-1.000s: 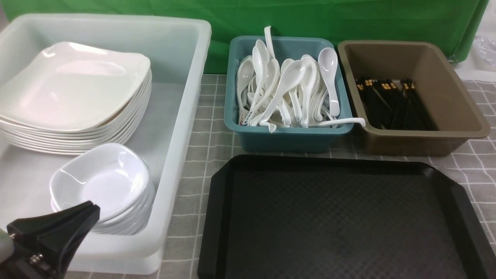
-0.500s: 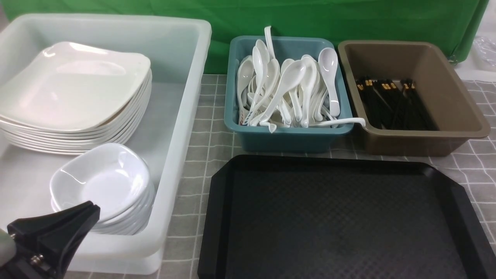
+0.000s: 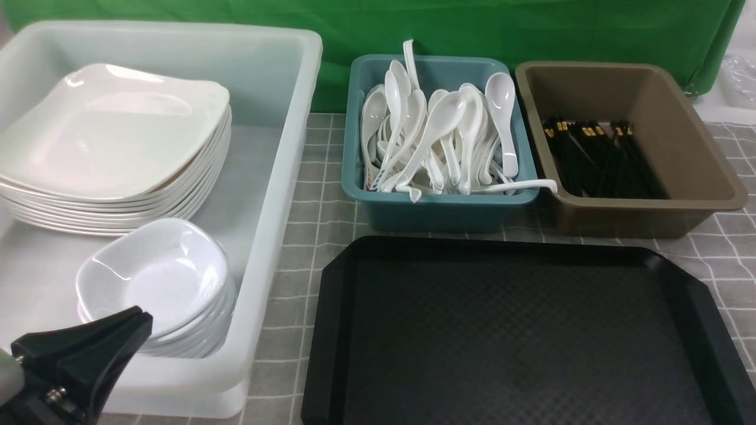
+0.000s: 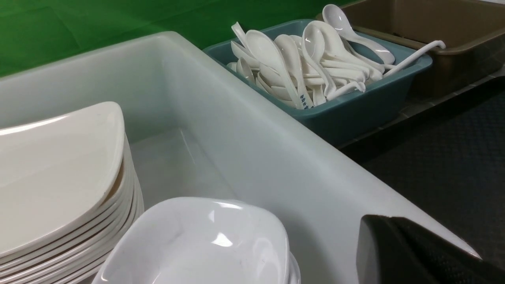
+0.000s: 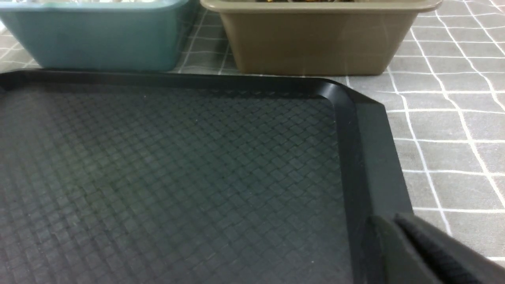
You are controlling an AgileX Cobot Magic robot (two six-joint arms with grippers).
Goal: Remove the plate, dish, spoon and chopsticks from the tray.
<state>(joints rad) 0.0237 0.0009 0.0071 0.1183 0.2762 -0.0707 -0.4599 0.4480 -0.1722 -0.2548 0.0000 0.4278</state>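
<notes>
The left gripper [image 3: 142,316] has its fingers together. Ahead of this gripper, in a big white tub [image 3: 277,195], there are small deep dishes [image 3: 156,277] in a stack, and farther ahead a stack of large square plates [image 3: 106,141]. The two stacks are one behind the other, and the topmost plate lies a little tilted.

To the right of the left gripper is the black tray [image 3: 508,330], with its inner surface bare in the part that is visible. Beyond the tray stands a teal tub [image 3: 443,215], full of white spoons [image 3: 437,127]; one handle reaches over its rim. Just right of it, a brown tub [image 3: 649,218] holds black chopsticks [image 3: 605,162] with gold-coloured ends.

The right gripper [image 5: 388,219] is near the tray; it is nearly closed.
</notes>
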